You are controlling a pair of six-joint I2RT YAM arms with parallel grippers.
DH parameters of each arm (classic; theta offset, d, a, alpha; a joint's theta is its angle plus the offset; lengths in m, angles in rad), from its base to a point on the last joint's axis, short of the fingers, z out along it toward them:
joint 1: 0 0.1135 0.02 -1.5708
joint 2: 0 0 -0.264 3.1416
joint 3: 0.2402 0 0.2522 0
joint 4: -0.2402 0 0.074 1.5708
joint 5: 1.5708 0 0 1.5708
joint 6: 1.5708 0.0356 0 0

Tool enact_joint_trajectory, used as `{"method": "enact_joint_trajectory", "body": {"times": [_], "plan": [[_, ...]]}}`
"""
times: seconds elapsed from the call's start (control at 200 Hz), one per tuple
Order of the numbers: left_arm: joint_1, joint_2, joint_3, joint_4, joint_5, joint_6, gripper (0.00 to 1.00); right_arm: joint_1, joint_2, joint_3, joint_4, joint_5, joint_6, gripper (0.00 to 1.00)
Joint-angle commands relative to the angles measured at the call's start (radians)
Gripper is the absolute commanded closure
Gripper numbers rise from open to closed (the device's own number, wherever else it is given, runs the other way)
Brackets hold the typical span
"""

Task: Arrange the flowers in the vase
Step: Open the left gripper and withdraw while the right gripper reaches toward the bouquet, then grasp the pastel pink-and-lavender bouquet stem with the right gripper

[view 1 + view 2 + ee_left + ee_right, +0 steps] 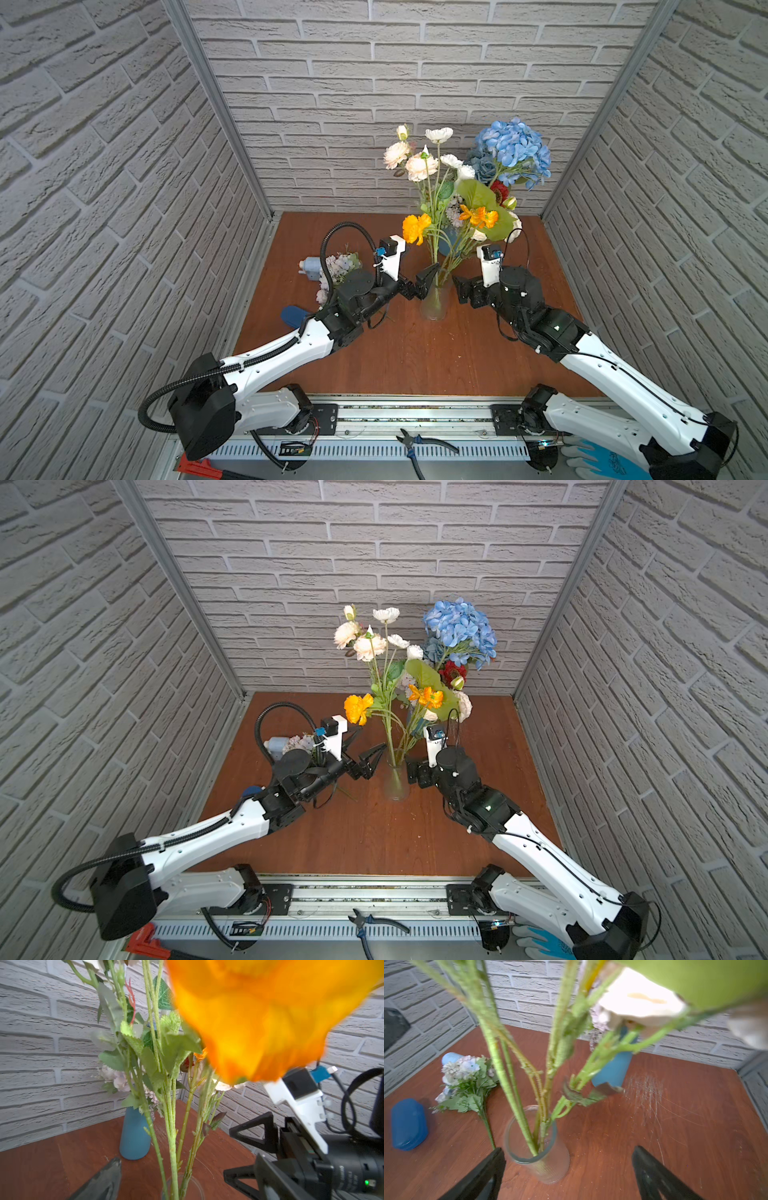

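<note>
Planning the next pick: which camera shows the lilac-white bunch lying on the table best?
The right wrist view: the lilac-white bunch lies unobstructed on the table, blooms, leaves and stem visible. In both top views the left arm hides part of the bunch. The left wrist view misses it.

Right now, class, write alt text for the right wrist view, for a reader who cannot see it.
A clear glass vase stands on a brown wooden table holding several long green stems, seen past the right gripper, whose jaws are open. A lilac-white bunch lies flat on the table beside it, and a blue vase stands farther back.
</note>
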Motion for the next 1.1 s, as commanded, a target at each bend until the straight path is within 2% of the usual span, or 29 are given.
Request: {"method": "enact_joint_trajectory", "body": {"times": [0.0,0.17,0.245,0.34,0.65,0.845,1.095], "plan": [[0.012,-0.064,-0.046,-0.03,-0.106,0.022,0.02,0.055,0.026,0.059,0.044,-0.075,-0.04,0.06],[0.094,-0.138,-0.11,-0.078,-0.15,-0.018,0.02,0.131,0.109,0.119,0.016,-0.175,-0.016,0.18],[0.15,-0.175,-0.152,-0.077,-0.15,-0.061,0.02,0.175,0.15,0.137,0.012,-0.19,-0.009,0.26],[0.225,-0.225,-0.199,-0.094,-0.161,-0.116,0.02,0.232,0.214,0.147,0.03,-0.2,-0.001,0.3],[0.439,-0.324,-0.305,-0.171,-0.161,-0.245,0.02,0.353,0.555,0.29,0.055,-0.226,-0.024,0.33],[0.593,-0.36,-0.348,-0.226,-0.112,-0.352,0.02,0.354,0.783,0.474,-0.007,-0.229,-0.123,0.35],[0.749,-0.394,-0.416,-0.218,-0.01,-0.444,0.02,0.35,1.028,0.68,-0.091,-0.149,-0.245,0.34]]}}
